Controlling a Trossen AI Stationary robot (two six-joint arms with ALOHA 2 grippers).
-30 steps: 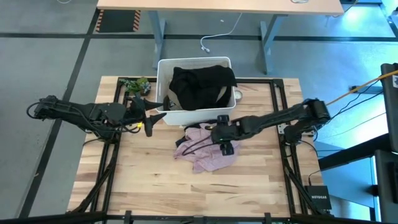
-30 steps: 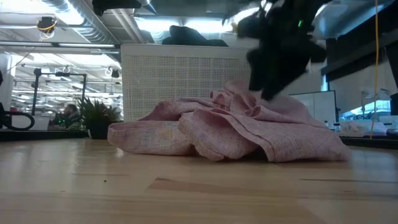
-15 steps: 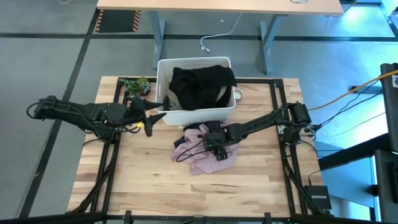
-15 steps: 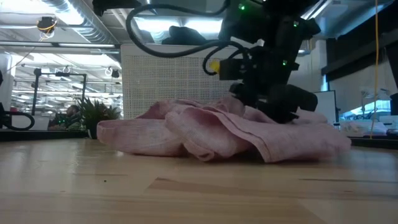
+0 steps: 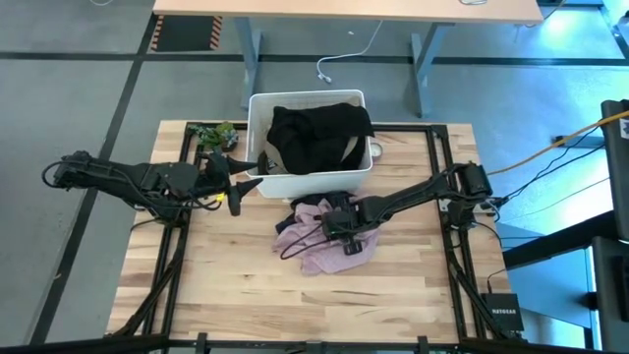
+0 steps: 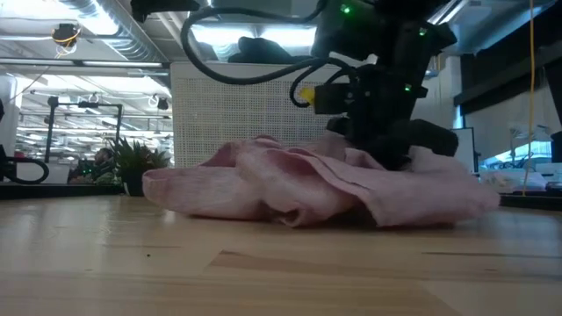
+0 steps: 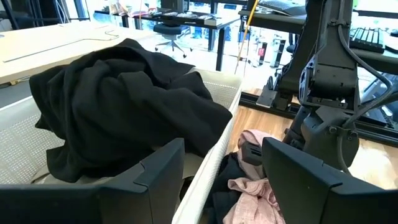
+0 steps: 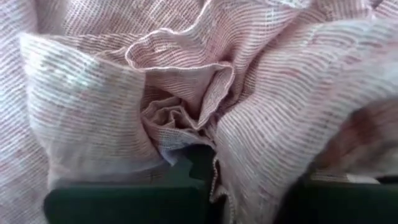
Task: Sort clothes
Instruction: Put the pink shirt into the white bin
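Lying crumpled mid-worktop: pale pink garment, thin striped weave, deep folds, right claw pressed down with fingers clamped on a pinched ridge. Black garment, soft, heaped in perforated white bin at far edge. Left claw apart, beside bin. Pale wood-plank worktop; grey floor.
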